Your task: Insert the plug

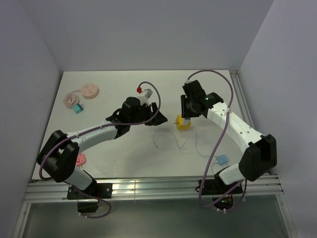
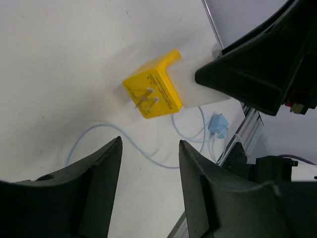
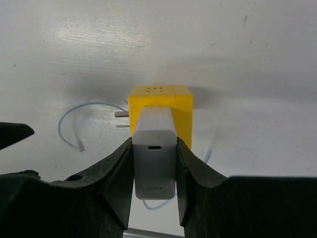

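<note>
Although I cannot be sure from above which part counts as the plug, the top camera shows my right gripper (image 1: 185, 118) standing over the yellow adapter (image 1: 184, 124) near the middle of the table (image 1: 99, 116). My left gripper (image 1: 148, 113) sits just to its left. The pale blue cable (image 1: 171, 135) lies loose in front of both.

On the left wrist camera, the left gripper (image 2: 149, 163) has its jaws parted with nothing between them, and only table and cable show below. Beyond them the adapter's two prongs (image 2: 146, 96) are bare, and the white charger (image 2: 198, 89) sits flush against its far face.

On the right wrist camera, the right gripper (image 3: 154, 171) is clamped on the white charger, a finger on each side. The charger's port (image 3: 154, 147) is empty, and the cable's free end (image 3: 78, 145) rests on the table, well apart from it.

I judge the charger already seated in the adapter. What comes next, I think, is closing in on the adapter with my left gripper.
</note>
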You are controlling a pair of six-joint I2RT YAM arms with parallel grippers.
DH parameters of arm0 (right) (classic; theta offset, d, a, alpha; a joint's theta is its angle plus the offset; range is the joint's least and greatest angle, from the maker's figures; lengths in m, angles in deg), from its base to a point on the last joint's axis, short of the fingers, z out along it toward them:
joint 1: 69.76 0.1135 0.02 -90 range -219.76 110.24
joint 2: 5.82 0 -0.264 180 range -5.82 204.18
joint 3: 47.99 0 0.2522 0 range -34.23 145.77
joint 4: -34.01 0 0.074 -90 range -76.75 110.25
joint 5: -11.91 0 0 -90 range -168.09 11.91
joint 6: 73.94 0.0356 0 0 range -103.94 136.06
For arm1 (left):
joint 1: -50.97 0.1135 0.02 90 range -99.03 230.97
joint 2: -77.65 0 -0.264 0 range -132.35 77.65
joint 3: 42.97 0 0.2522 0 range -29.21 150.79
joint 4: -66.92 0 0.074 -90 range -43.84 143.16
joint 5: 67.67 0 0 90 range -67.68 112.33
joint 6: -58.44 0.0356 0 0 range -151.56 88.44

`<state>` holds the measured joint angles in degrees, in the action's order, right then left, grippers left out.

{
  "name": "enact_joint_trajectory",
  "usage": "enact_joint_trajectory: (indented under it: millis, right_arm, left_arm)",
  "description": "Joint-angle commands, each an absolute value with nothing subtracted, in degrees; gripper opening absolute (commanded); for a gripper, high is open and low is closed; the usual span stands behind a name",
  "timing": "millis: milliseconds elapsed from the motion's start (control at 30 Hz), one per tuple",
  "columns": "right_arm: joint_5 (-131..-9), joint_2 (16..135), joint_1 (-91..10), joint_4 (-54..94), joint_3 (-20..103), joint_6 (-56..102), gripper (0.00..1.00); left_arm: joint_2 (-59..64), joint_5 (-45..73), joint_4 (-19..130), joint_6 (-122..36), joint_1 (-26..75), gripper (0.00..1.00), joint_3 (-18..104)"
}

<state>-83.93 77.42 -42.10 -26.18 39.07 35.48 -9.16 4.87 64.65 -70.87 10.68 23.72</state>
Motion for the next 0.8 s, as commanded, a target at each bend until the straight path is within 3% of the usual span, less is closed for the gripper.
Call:
enact_joint_trajectory:
  millis: [0, 233, 600, 767]
  right_arm:
    - [-89.33, 73.20, -41.28, -15.45, 35.13, 37.59, 0.00]
    - [-101.90, 68.54, -36.80, 2.30, 22.21, 39.70, 0.00]
    - [-103.40, 67.21, -36.36, 1.97, 22.72, 38.12, 0.00]
    - [-101.29, 70.02, -36.36, -5.04, 27.89, 38.21, 0.00]
  left_arm:
    - [-10.15, 0.53, 71.09, -74.54, 10.81, 0.54, 22.21]
    - [-11.91, -0.79, 71.36, -74.89, 10.81, 0.55, 22.38]
    - [-14.81, -3.59, 74.78, -76.64, 10.81, 0.55, 23.00]
    - [-14.20, -2.38, 73.21, -75.34, 10.81, 0.57, 23.09]
